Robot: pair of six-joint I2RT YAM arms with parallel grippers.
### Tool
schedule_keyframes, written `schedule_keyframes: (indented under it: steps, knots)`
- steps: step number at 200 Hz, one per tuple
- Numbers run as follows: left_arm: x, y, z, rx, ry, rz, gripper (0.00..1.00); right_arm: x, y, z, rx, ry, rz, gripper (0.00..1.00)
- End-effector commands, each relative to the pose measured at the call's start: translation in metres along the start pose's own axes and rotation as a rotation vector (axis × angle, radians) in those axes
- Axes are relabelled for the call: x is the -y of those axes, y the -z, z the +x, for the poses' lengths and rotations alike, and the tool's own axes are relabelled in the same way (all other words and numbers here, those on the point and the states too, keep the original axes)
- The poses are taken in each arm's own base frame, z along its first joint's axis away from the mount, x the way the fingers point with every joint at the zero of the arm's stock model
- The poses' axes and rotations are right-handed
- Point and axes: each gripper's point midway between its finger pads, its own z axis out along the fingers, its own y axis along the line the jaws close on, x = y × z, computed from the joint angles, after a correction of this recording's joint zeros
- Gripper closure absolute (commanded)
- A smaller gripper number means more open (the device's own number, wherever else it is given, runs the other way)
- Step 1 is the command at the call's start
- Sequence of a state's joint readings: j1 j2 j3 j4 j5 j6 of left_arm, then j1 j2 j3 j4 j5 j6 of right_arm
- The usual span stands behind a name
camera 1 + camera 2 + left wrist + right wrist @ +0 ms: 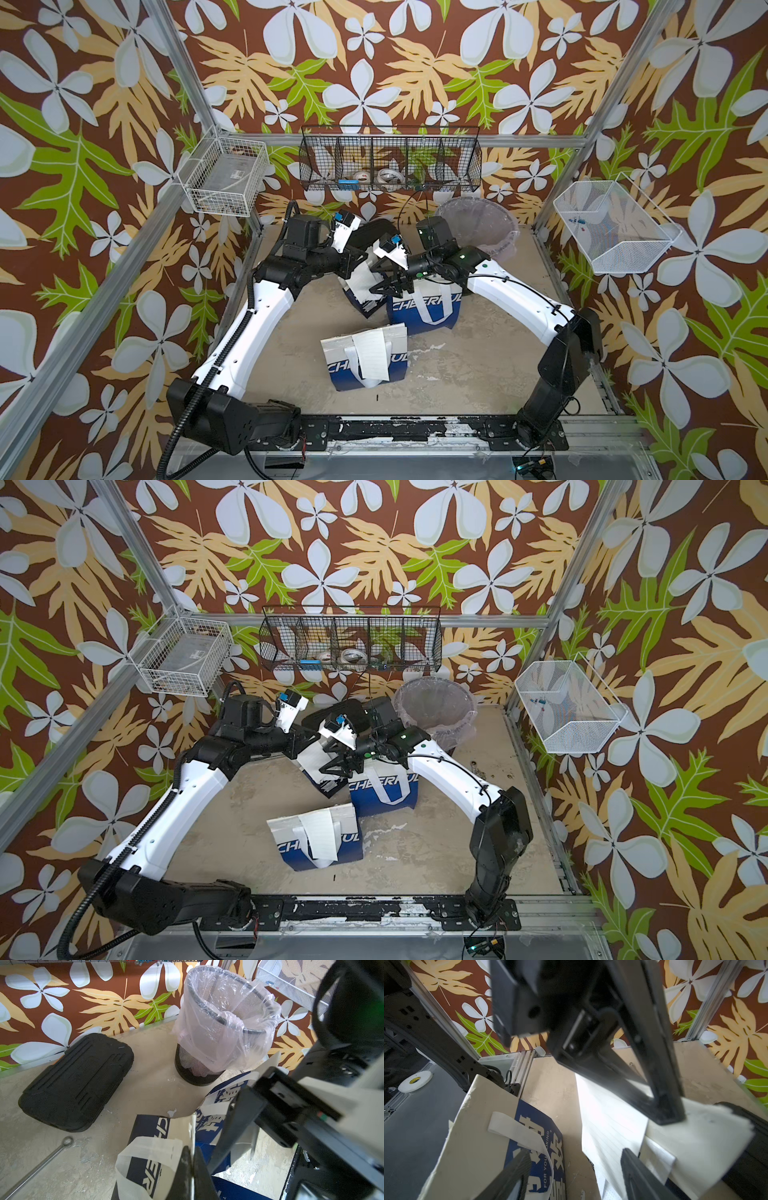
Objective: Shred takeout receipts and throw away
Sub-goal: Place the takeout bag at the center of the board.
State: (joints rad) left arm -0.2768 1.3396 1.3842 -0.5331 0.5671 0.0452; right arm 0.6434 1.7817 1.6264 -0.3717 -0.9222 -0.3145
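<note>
Floral wallpaper in brown, green and white walls in a worn beige desk (478, 353) framed by aluminium rails. At the desk's back edge, right of centre, stands a mesh bin (478, 224) lined with clear plastic. Just left of it along the same edge lies a black ribbed slab (76, 1080).

Three blue-and-white CHEERFUL bags sit around the middle. The front bag (343, 370) lies flat toward the front edge with one lined receipt (370, 353) draped across its face, seen in both top views. Behind it an upright bag (401, 311) stands beside a tilted bag (359, 301), the two touching.

Over the tilted bag, the left gripper (193, 1151) has its jaws together, clamped on that bag's pale upper edge, which the left wrist view shows edge-on between the black fingers (182, 1167).

Facing it from the right, the right gripper (576, 1151) hangs with its jaws apart and holds nothing. In the right wrist view a second receipt (608, 1126), white with faint ruled lines, runs down between its spread fingers (639, 1174), against the tilted bag's pale wall. Whether a finger touches the slip cannot be told.
</note>
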Motion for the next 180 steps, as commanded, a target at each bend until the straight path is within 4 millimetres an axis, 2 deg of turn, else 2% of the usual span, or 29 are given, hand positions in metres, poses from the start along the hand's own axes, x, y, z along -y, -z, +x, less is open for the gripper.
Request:
schedule_keyframes:
  steps: [1,43,84,108,119,146,180]
  knots:
    - [0.011,0.002,-0.008,0.035,-0.006,0.068,1.00,0.004,-0.006,0.005,-0.018,-0.035,-0.017,0.29]
    - [0.010,0.002,-0.006,0.027,-0.007,0.074,1.00,0.022,-0.015,0.013,-0.051,-0.034,0.017,0.28]
    - [0.006,0.003,-0.004,0.014,-0.013,0.052,1.00,0.032,-0.003,0.009,-0.058,-0.013,0.063,0.28]
    - [0.008,0.002,-0.006,0.016,-0.011,0.065,1.00,0.036,-0.003,0.016,-0.068,-0.022,0.060,0.28]
    - [0.008,0.002,-0.006,0.015,-0.008,0.068,1.00,0.030,-0.005,0.014,-0.060,-0.018,0.016,0.28]
    - [0.008,-0.002,-0.008,0.014,0.001,0.080,1.00,0.000,-0.005,-0.001,0.017,0.000,-0.148,0.29]
    - [0.008,-0.006,-0.009,0.012,0.013,0.097,1.00,-0.008,-0.005,-0.006,0.043,-0.004,-0.206,0.34]
